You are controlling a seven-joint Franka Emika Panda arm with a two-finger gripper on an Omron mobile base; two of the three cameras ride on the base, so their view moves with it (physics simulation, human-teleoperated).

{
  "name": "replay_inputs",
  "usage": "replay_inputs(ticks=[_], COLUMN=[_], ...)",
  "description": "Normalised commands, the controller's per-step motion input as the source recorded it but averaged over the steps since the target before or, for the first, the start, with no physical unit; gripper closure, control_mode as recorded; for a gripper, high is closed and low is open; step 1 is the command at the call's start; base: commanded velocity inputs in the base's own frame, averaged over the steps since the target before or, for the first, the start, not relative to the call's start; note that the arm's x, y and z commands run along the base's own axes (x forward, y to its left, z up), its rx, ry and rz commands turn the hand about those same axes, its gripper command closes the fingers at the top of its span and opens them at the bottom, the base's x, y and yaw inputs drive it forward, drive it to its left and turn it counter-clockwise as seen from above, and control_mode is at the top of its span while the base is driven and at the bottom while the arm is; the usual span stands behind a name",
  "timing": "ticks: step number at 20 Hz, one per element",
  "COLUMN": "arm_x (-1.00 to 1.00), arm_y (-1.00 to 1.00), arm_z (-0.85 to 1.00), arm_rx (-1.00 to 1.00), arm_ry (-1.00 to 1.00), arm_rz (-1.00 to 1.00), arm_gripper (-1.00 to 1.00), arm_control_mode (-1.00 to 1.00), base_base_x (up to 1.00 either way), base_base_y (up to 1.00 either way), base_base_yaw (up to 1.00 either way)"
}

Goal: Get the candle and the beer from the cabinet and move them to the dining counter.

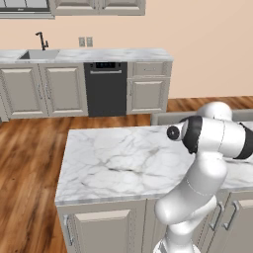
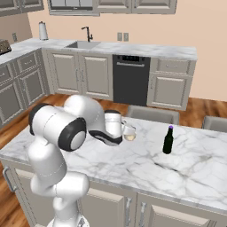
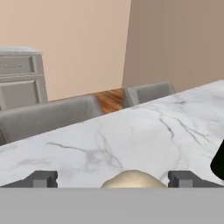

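The white Franka arm reaches forward over the large island with the white, grey-veined marble surface point(image 2: 133, 170) and beige panelled base. In the right base view, the two-finger tool point(image 2: 129, 132) sits at the end of the wrist, low over the marble, with the small cream-beige lumpy candle point(image 2: 129, 136) between its fingers. In the hand view, the rounded top of the candle point(image 3: 134, 179) appears midway between the two dark fingertips point(image 3: 43, 178), which stand apart on either side of it; whether the pads press on the candle cannot be told, so the grip state is uncertain. The slim dark green-black glass bottle with a purple cap point(image 2: 168, 140) stands upright on the marble surface, near the tool on its right side and apart from it; its dark edge point(image 3: 218, 162) enters the hand view at the right border. Grey chairs point(image 2: 153, 114) stand along the far edge of the island. Behind it, across the wooden floor point(image 1: 24, 163), a run of beige base cabinets carries a marble worktop with a sink point(image 2: 82, 45), a black faucet point(image 2: 88, 32) and a black dishwasher point(image 2: 131, 80).
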Motion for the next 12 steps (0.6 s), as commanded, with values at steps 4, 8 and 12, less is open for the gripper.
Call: replay_inputs(ticks=[4,8,12], arm_x=[-0.22,-0.35,-0.46], arm_y=[0.0,0.0,0.0], arm_z=[-0.72,-0.75,-0.86], arm_rx=[0.0,0.0,0.0], arm_ry=[-0.15,-0.2,-0.24], arm_rz=[0.0,0.0,0.0], arm_gripper=[-1.0,-1.0,-1.0], arm_control_mode=[-1.0,-1.0,-1.0], base_base_x=[0.0,0.0,0.0], base_base_y=[0.0,0.0,0.0], base_base_yaw=[0.0,0.0,0.0])
